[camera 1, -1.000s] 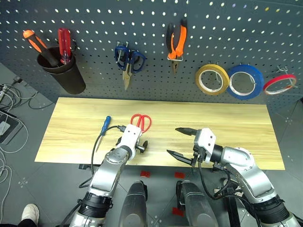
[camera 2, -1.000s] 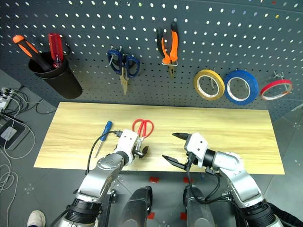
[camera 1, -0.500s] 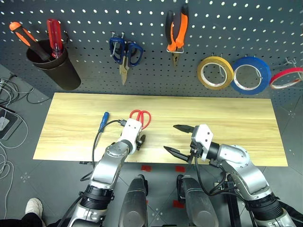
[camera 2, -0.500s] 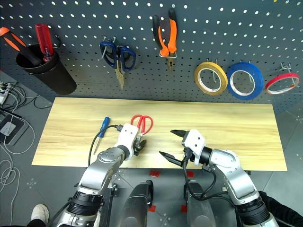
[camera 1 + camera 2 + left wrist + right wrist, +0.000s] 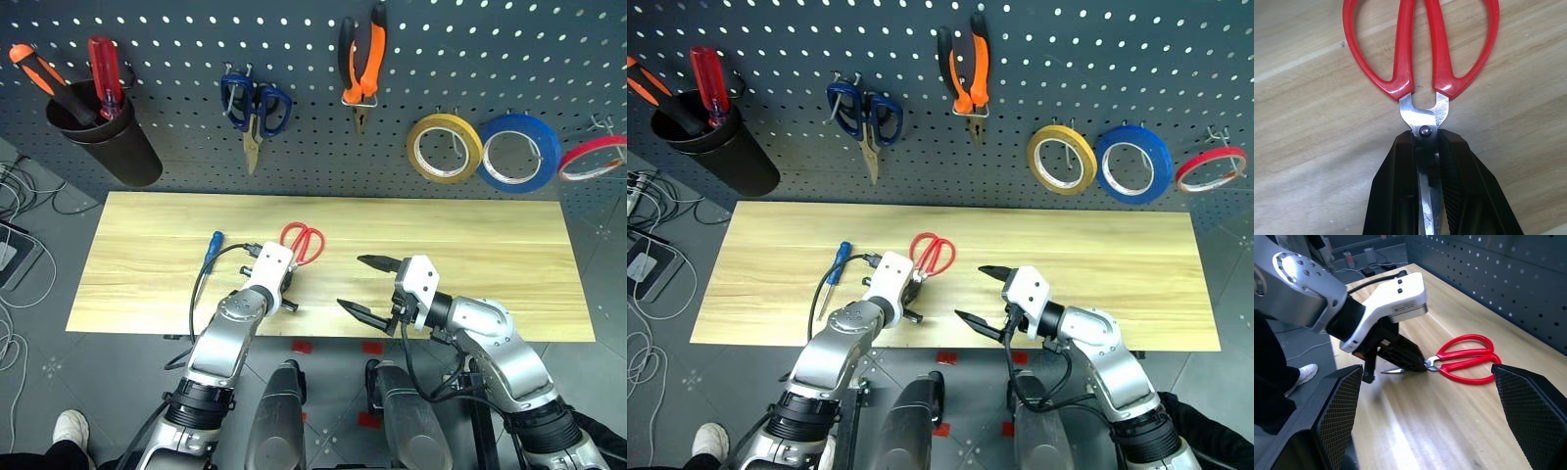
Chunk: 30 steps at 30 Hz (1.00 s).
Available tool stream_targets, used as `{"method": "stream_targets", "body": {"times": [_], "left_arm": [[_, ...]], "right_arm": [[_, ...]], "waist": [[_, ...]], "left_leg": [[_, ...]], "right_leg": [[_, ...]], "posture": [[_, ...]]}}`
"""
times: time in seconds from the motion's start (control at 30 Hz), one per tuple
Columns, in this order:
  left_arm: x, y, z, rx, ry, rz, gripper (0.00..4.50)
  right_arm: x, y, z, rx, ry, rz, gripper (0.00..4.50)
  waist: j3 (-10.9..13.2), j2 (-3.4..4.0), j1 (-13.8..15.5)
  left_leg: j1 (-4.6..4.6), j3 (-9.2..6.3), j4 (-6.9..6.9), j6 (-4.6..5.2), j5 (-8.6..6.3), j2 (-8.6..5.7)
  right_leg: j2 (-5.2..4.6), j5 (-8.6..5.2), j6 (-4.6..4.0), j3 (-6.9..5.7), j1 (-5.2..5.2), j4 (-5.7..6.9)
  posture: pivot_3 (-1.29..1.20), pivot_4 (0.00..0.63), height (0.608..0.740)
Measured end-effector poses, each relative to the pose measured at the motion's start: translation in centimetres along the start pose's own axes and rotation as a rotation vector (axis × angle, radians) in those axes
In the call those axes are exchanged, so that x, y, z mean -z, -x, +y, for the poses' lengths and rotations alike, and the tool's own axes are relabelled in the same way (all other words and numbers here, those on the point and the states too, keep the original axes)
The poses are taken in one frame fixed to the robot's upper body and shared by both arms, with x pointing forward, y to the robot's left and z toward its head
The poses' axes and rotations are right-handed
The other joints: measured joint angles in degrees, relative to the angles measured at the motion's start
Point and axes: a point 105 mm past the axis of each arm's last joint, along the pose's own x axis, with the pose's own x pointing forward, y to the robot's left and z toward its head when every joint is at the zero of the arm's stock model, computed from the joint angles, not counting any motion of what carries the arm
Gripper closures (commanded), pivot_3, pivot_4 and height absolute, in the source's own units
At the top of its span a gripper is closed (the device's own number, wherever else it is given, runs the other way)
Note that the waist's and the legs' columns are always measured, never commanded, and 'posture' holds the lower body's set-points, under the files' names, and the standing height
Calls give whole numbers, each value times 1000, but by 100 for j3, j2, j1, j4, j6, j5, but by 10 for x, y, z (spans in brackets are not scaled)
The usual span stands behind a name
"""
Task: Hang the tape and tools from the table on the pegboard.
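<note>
Step in hand: the scissors [image 5: 302, 245] are judged to be at the point of being picked up from the table [image 5: 509, 264] for hanging on the pegboard [image 5: 470, 59].
Left gripper [image 5: 287, 297]: its black fingers [image 5: 1396, 196] are pressed together on the steel blades just below the pivot screw, with the red handles pointing away, toward the board.
Right gripper [image 5: 367, 287]: spread wide and holding nothing, seen at lower centre of the head views, just right of the scissors.
Scissors, place: lying flat on the wood at centre-left of the head views; whether they are lifted off the surface cannot be told.
Screwdriver [image 5: 212, 250]: lying on the table to the left of the scissors, untouched.
Already hung: the pliers [image 5: 363, 64] at upper centre and the yellow tape [image 5: 444, 149] at upper right.
Doing it well: the lift is best made straight and slow (a pinch on smooth blades can slip or swivel). The handles should be kept leading, so that one red loop can be threaded over a free hook.
Risk: the blades may pivot open under the handles' weight; a handover to the spread right gripper could be considered.
</note>
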Motion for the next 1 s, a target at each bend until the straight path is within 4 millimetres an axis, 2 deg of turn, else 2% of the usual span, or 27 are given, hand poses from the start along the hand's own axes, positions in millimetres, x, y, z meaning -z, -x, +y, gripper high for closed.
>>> {"method": "stream_targets", "body": {"times": [0.1, 0.17, 0.27, 0.33, 0.43, 0.6, 0.8, 1.0], "left_arm": [[4, 7, 1, -6, -71, -22, 4203], [4, 14, 0, -5, -109, -57, 4203], [-2, 30, -4, 7, -183, -164, 4203], [-7, 46, -6, 4, -234, -258, 4203], [-19, 57, -3, -21, -323, -371, 4203], [-43, 75, 13, -150, -470, -542, 4203], [-77, 86, 30, -327, -484, -691, 4203], [-88, 81, 29, -342, -458, -725, 4203]], "right_arm": [[-4, 3, -6, 32, 10, -17, 0], [-9, 5, -9, 53, 16, -36, 0], [-22, 9, -11, 87, 22, -88, 0], [-31, 15, -13, 119, 19, -126, 0], [-38, 20, -17, 149, 17, -153, 0], [-42, 22, -21, 179, -4, -184, 0], [-48, 17, -24, 181, 5, -224, 0], [-52, 12, -30, 183, 16, -240, 0]], "waist": [[-14, -6, 11], [-21, -8, 15], [-106, -11, 43], [-195, -16, 56], [-358, -19, 121], [-617, -30, 170], [-835, -54, 201], [-920, -56, 259]], "left_leg": [[-22, -7, -1, -17, 10, 2], [-27, -11, -2, -22, 12, 3], [-35, -22, -11, -34, 18, 3], [-35, -37, -17, -35, 19, 2], [-34, -30, -17, -39, 22, -12], [-35, -34, -22, -38, 21, -35], [-34, -35, -23, -35, 20, -37], [-33, -34, -22, -34, 20, -33]], "right_leg": [[-9, 0, 0, -13, -14, -5], [-31, 0, 0, -16, -17, -6], [-54, 0, 0, -28, -19, -15], [-59, 1, 1, -31, -14, -29], [-58, 2, 2, -42, -7, -38], [-51, 2, 3, -50, 1, -49], [-35, 2, 4, -52, 5, -52], [-25, 3, 3, -50, 4, -49]], "posture": [[62, 358, 740], [78, 318, 740], [94, 282, 740], [107, 258, 740], [123, 231, 740], [145, 197, 740], [159, 177, 740], [155, 174, 740]]}}
